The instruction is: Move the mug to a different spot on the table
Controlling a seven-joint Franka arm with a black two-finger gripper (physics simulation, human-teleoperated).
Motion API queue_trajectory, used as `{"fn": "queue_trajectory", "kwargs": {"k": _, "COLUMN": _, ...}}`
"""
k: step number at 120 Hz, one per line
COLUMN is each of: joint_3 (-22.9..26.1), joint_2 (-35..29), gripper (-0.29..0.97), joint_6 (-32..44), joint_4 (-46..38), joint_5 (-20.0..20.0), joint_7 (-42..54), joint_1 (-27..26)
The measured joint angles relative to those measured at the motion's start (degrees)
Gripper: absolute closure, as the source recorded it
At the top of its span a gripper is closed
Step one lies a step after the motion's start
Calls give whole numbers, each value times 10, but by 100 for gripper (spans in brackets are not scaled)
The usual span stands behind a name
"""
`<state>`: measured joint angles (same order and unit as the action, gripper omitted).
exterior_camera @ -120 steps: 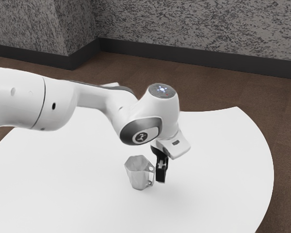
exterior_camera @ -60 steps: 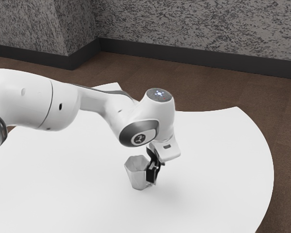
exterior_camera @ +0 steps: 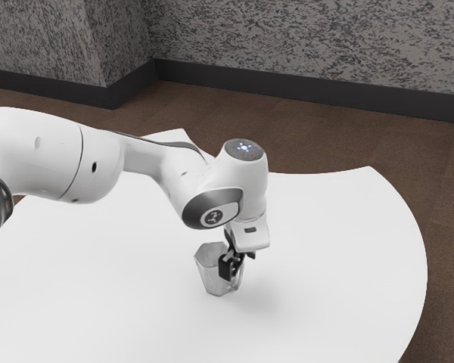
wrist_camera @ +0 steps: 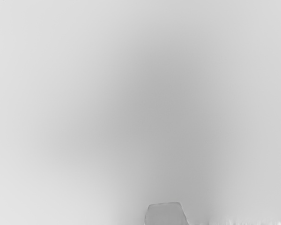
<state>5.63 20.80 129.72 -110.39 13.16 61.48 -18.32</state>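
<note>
Touching the mug (exterior_camera: 210,274): gripper (exterior_camera: 231,267).

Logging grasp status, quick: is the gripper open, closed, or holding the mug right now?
Gripper: low at the mug, on its side toward the exterior view's right; open or closed cannot be told.

Exterior view, frame centre: right side of mug (exterior_camera: 210,272) hidden behind gripper (exterior_camera: 231,272); wrist view: mug (wrist_camera: 165,215) cut off by frame edge.
</note>
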Motion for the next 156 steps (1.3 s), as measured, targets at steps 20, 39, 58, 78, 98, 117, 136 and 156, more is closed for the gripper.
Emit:
{"fn": "queue_trajectory", "kwargs": {"k": 20, "joint_3": 0, "joint_2": -5, "gripper": 21, "joint_6": 1, "joint_4": -9, "joint_5": -4, "joint_7": 22, "joint_1": 0}}
{"fn": "queue_trajectory", "kwargs": {"k": 39, "joint_3": 0, "joint_2": -7, "gripper": 29, "joint_6": 1, "joint_4": -12, "joint_5": -9, "joint_7": 36, "joint_1": 0}}
{"fn": "queue_trajectory", "kwargs": {"k": 58, "joint_3": 0, "joint_2": -6, "gripper": 36, "joint_6": -2, "joint_4": -11, "joint_5": -11, "joint_7": 44, "joint_1": 0}}
{"fn": "queue_trajectory", "kwargs": {"k": 78, "joint_3": -2, "joint_2": -5, "gripper": 44, "joint_6": -5, "joint_4": -11, "joint_5": -12, "joint_7": 45, "joint_1": 0}}
{"fn": "queue_trajectory", "kwargs": {"k": 98, "joint_3": -3, "joint_2": -5, "gripper": 51, "joint_6": -14, "joint_4": -10, "joint_5": -12, "joint_7": 39, "joint_1": 0}}
{"fn": "queue_trajectory", "kwargs": {"k": 117, "joint_3": -8, "joint_2": -7, "gripper": 54, "joint_6": -23, "joint_4": -7, "joint_5": -11, "joint_7": 32, "joint_1": 0}}
{"fn": "queue_trajectory", "kwargs": {"k": 136, "joint_3": -10, "joint_2": -10, "gripper": 58, "joint_6": -30, "joint_4": -5, "joint_5": -6, "joint_7": 22, "joint_1": 0}}
{"fn": "queue_trajectory", "kwargs": {"k": 156, "joint_3": -13, "joint_2": -9, "gripper": 61, "joint_6": -52, "joint_4": 12, "joint_5": 9, "joint_7": 7, "joint_1": 0}}
